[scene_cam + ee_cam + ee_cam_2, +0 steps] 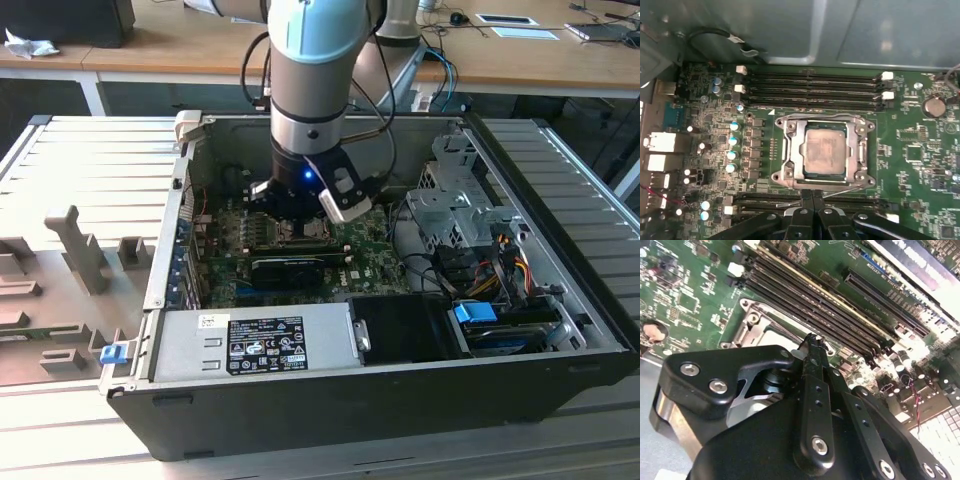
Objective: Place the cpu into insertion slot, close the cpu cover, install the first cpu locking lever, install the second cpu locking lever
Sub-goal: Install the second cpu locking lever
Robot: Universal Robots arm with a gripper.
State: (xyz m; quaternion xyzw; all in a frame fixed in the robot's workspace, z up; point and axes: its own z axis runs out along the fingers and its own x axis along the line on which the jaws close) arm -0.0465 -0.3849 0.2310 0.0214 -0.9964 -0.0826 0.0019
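In the exterior view, a grey robot arm comes straight down from above into an open black computer case (560,380) lying on its side on a ribbed metal table (90,160). The gripper (297,222) at its end sits low over the green motherboard (370,262), right above the processor socket near the board's far middle. The fingers cannot be made out from this angle. A silver power supply (255,345) lies along the near edge of the case, and a metal drive cage (455,205) stands on the exterior view's right.

In the second wrist view, the gripper (812,345) has its black fingers (815,390) pressed together, with no gap between the tips and nothing held. The tips sit just beside the metal frame of the insertion slot (757,327). Long black memory slots (810,302) run past just beyond the socket.

In the first wrist view, the cpu (825,151) lies flat inside the insertion slot (790,172), its dull silver top facing up. The cpu cover (856,152) lies down flat around the chip, framing it. The gripper (812,196) has its two fingertips touching each other, just beside the socket's edge, next to a thin metal lever (850,190) that runs along that side. Four memory slots (812,90) lie on the opposite side of the socket.
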